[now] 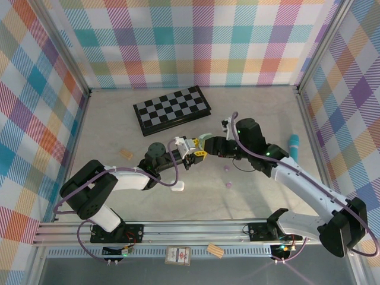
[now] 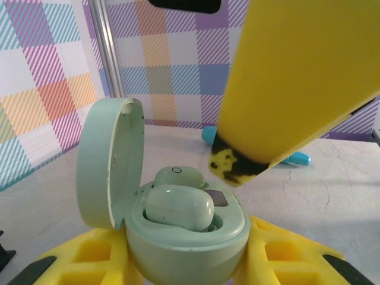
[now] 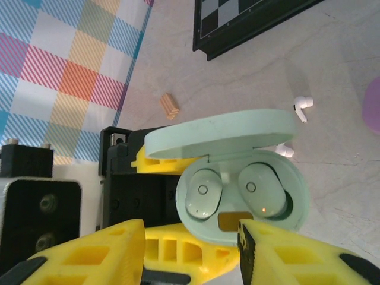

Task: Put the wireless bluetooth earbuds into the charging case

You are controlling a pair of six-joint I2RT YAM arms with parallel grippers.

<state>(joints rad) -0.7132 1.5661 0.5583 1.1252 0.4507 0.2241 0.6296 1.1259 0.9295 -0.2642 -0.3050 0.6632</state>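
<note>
Just under the right pincer [image 3: 191, 234], whose jaws stand apart and empty, the mint-green earbuds [image 3: 203, 193] sit side by side in the charging case [image 3: 219, 133], lid up, clamped in the left pincer [image 2: 184, 264]. Beyond it, two white earbuds [image 3: 303, 107] lie loose on the bench [image 3: 332, 53], probably within easier reach of the right arm.

Mint-green case [image 3: 284, 221] dead centre, lid [image 3: 219, 133] standing up, two mint earbuds [image 3: 203, 193] in it side by side, a tiny orange light on the right one. The left gripper's yellow fingers [image 3: 155, 161] clamp the case from nine o'clock. Right gripper [image 3: 191, 233] at six, fingers spread wide. Two white earbuds [image 3: 303, 105] lie at two o'clock, a wooden block [image 3: 170, 105] at eleven, the chessboard [image 3: 255, 18] at twelve.
</note>
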